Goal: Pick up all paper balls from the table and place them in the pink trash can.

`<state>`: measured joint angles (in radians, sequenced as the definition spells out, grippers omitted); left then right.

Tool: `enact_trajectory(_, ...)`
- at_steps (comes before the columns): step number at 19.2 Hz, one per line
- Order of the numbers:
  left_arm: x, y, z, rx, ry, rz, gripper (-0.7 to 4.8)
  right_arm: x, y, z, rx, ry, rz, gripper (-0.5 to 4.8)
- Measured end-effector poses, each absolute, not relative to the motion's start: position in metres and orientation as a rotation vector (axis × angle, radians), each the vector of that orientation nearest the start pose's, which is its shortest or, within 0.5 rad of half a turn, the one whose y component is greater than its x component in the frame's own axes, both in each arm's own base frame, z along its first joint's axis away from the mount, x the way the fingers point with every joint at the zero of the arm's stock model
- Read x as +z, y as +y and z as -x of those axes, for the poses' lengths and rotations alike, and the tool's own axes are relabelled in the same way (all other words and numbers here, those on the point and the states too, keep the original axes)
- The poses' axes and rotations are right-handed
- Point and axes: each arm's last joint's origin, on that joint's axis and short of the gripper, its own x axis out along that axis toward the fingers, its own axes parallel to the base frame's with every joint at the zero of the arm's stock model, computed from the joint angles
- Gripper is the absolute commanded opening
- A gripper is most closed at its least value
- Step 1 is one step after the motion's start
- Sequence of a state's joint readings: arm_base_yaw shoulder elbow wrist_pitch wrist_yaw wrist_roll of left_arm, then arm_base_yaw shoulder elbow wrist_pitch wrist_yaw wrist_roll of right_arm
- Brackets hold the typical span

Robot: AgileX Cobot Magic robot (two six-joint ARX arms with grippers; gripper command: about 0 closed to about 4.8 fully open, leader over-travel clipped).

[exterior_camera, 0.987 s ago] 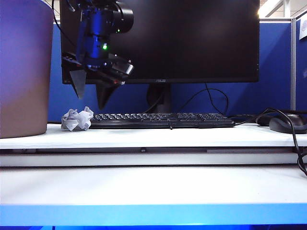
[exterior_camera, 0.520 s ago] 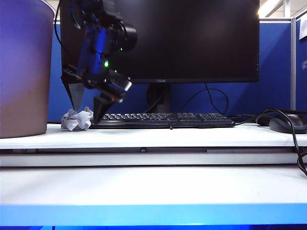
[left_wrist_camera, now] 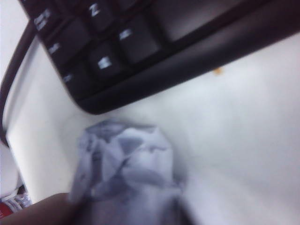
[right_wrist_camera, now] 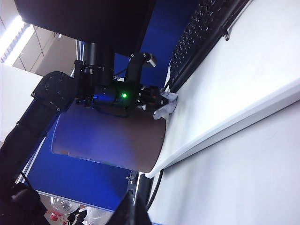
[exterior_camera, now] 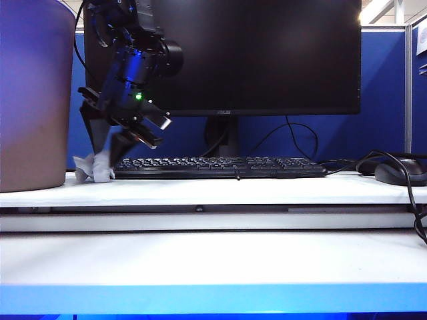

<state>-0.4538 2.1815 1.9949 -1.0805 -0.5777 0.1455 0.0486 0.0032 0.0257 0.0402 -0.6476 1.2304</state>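
Observation:
One pale grey-blue paper ball [exterior_camera: 92,169] [left_wrist_camera: 124,164] lies on the white table [exterior_camera: 233,190] between the keyboard's left end and the pink trash can [exterior_camera: 33,100]. My left gripper [exterior_camera: 101,163] [left_wrist_camera: 126,218] points down over it, its dark fingers on both sides of the ball, still closing on it. The ball still rests on the table. In the right wrist view my right gripper [right_wrist_camera: 133,213] hangs well away from the table with its tips together, shut and empty; that view also shows the trash can [right_wrist_camera: 108,136] and the paper ball [right_wrist_camera: 166,105] far off.
A black keyboard [exterior_camera: 220,167] [left_wrist_camera: 140,47] lies right beside the ball, under a large black monitor [exterior_camera: 253,53]. A black mouse [exterior_camera: 400,172] and cables sit at the far right. The trash can stands close on the ball's left.
My left gripper came down and leftward around the paper ball and its fingers are closing on it. The ball shifted a little left, toward the trash can.

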Motion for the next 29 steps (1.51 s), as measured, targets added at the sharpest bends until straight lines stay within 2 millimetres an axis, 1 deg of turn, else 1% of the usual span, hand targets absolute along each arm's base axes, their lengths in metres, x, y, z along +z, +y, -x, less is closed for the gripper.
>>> enact_trajectory(1,0.246,-0.183,-0.412,0.027,1.118,-0.754,0.49,0.176,0.022,-0.089,0.641,0.372,-1.159,-0.05)
enact_trajectory(2,0.245,-0.183,-0.412,0.020,1.120,-0.751,0.42,0.176,0.022,-0.089,0.642,0.371,-1.158,-0.05)
enact_trajectory(3,0.245,-0.184,-0.412,0.007,1.123,-0.743,-0.01,0.176,0.022,-0.089,0.643,0.369,-1.157,-0.05)
enact_trajectory(8,0.244,-0.190,-0.410,-0.120,1.150,-0.668,-0.06,0.178,0.022,-0.089,0.651,0.349,-1.152,-0.05)
enact_trajectory(10,0.245,-0.200,-0.406,-0.288,1.174,-0.569,-0.06,0.178,0.021,-0.089,0.640,0.340,-1.157,-0.05)
enact_trajectory(12,0.252,-0.210,-0.403,-0.418,1.170,-0.484,-0.06,0.181,0.021,-0.089,0.657,0.315,-1.150,-0.05)
enact_trajectory(15,0.271,-0.228,-0.396,-0.500,1.118,-0.447,-0.06,0.190,0.021,-0.088,0.713,0.239,-1.136,-0.05)
enact_trajectory(17,0.293,-0.241,-0.390,-0.562,1.054,-0.419,-0.06,0.193,0.022,-0.086,0.754,0.218,-1.122,-0.05)
enact_trajectory(19,0.324,-0.252,-0.377,-0.696,0.980,-0.341,-0.06,0.195,0.022,-0.085,0.794,0.215,-1.105,-0.05)
enact_trajectory(21,0.361,-0.257,-0.361,-0.839,0.889,-0.250,-0.06,0.200,0.023,-0.083,0.851,0.200,-1.087,-0.05)
enact_trajectory(22,0.386,-0.258,-0.350,-0.912,0.819,-0.208,-0.06,0.203,0.023,-0.081,0.886,0.181,-1.078,-0.05)
enact_trajectory(23,0.406,-0.258,-0.340,-0.950,0.759,-0.186,-0.06,0.207,0.024,-0.079,0.927,0.154,-1.058,-0.05)
enact_trajectory(24,0.432,-0.255,-0.326,-0.979,0.675,-0.170,-0.06,0.212,0.024,-0.076,0.972,0.120,-1.033,-0.05)
enact_trajectory(25,0.451,-0.249,-0.315,-0.992,0.615,-0.160,-0.06,0.216,0.024,-0.073,1.016,0.080,-1.005,-0.05)
enact_trajectory(26,0.463,-0.244,-0.308,-0.995,0.577,-0.154,-0.06,0.221,0.024,-0.070,1.053,0.036,-0.979,-0.05)
enact_trajectory(27,0.491,-0.228,-0.291,-0.963,0.483,-0.148,-0.06,0.230,0.024,-0.063,1.118,-0.064,-0.919,-0.05)
enact_trajectory(28,0.511,-0.213,-0.276,-0.878,0.418,-0.160,-0.06,0.237,0.024,-0.056,1.173,-0.154,-0.869,-0.05)
enact_trajectory(29,0.531,-0.193,-0.256,-0.742,0.357,-0.197,-0.06,0.243,0.023,-0.048,1.223,-0.239,-0.824,-0.05)
